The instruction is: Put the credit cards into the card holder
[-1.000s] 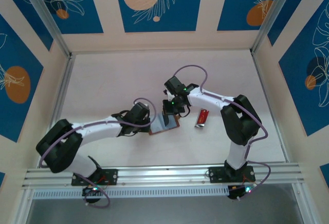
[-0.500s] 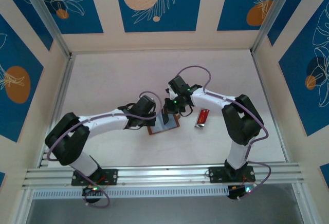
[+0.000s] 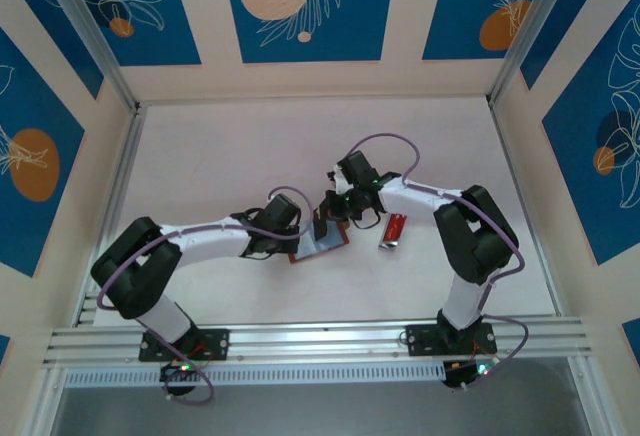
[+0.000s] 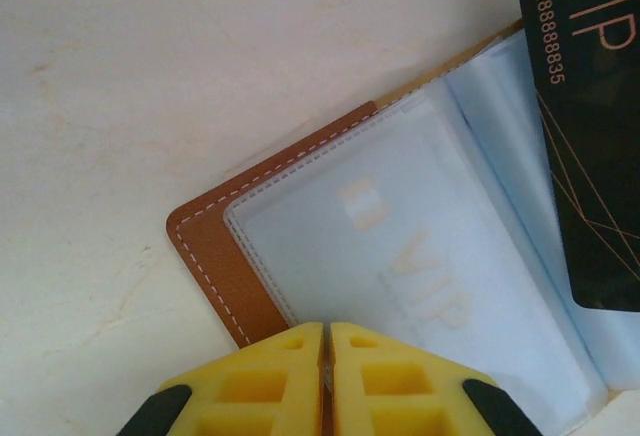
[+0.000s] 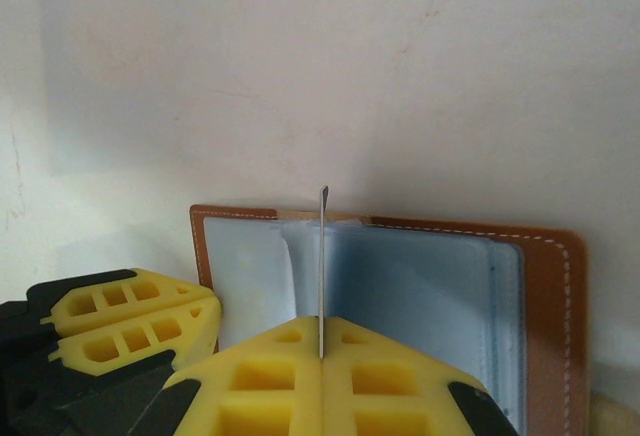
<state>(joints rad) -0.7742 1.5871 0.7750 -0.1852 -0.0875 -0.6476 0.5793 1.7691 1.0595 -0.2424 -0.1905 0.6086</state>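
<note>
Your right gripper is clamped on a black card, held on edge above the open holder, over its clear sleeves. Your left gripper is closed at the holder's edge; you cannot tell whether it pinches a sleeve. Since a second ago, the left arm's elbow has shifted right and the right gripper has edged right. The holder hasn't moved. The red card still lies on the tabletop, just right of it.
</note>
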